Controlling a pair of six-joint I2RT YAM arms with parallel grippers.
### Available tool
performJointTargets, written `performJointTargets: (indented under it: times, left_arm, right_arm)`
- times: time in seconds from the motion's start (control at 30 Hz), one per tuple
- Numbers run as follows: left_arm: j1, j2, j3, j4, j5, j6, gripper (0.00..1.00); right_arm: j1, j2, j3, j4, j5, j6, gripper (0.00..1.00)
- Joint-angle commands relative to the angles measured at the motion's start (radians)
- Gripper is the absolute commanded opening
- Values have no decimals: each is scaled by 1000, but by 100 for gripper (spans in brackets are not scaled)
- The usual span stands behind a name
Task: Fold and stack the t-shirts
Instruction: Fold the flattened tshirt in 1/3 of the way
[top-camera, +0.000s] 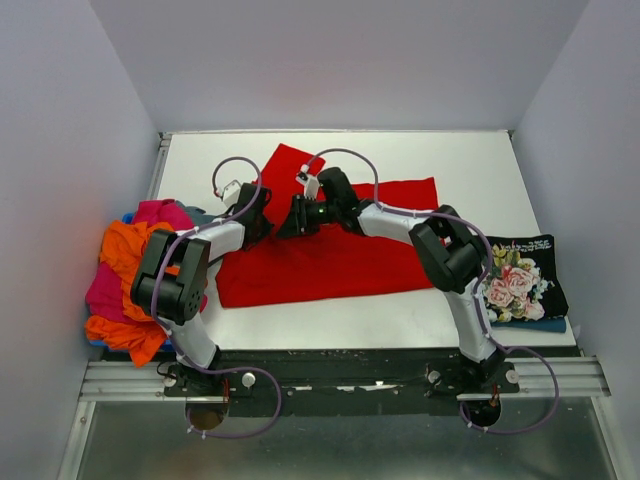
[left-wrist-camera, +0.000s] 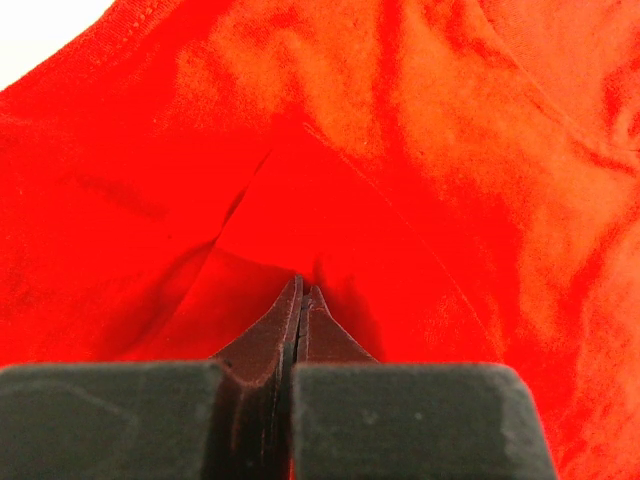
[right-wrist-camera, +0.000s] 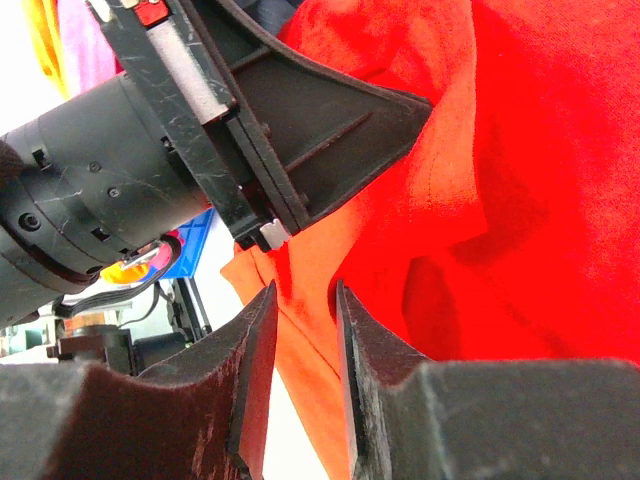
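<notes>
Two grippers crowd the red tee (top-camera: 340, 260), spread flat mid table (top-camera: 450, 160). Left gripper (left-wrist-camera: 303, 295) clamped on cloth; right gripper (right-wrist-camera: 305, 295) narrowly parted, gripping nothing visible. Risk: single pinch drags fold crooked, or grippers collide.

Both arms reach forward from their bases and bend inward at the elbows, so the wrists meet tip to tip. The left gripper (left-wrist-camera: 303, 292) has its jaws pressed flat together, pinching a fold of the red t-shirt (left-wrist-camera: 420, 150). The right gripper (right-wrist-camera: 305, 292) faces it, just beside, jaws parted by a narrow gap.
</notes>
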Motion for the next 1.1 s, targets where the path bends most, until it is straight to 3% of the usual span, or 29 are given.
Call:
performJointTargets:
  times: [0.0,0.37,0.7,0.83,1.07]
  left_arm:
    - [11,25,14,-78,18,8,0]
    - [16,30,27,-100,11,17,0]
    - [17,32,27,-100,22,20,0]
    - [17,29,22,-98,25,20,0]
    - [17,25,19,-101,28,26,0]
  right_arm:
    - [10,-52,-57,74,-46,-24,38]
    - [-24,-237,-264,309,38,-30,40]
    - [-59,-28,62,-258,332,-89,25]
    - [-59,12,104,-315,342,-101,31]
    - [-41,46,142,-334,327,-116,30]
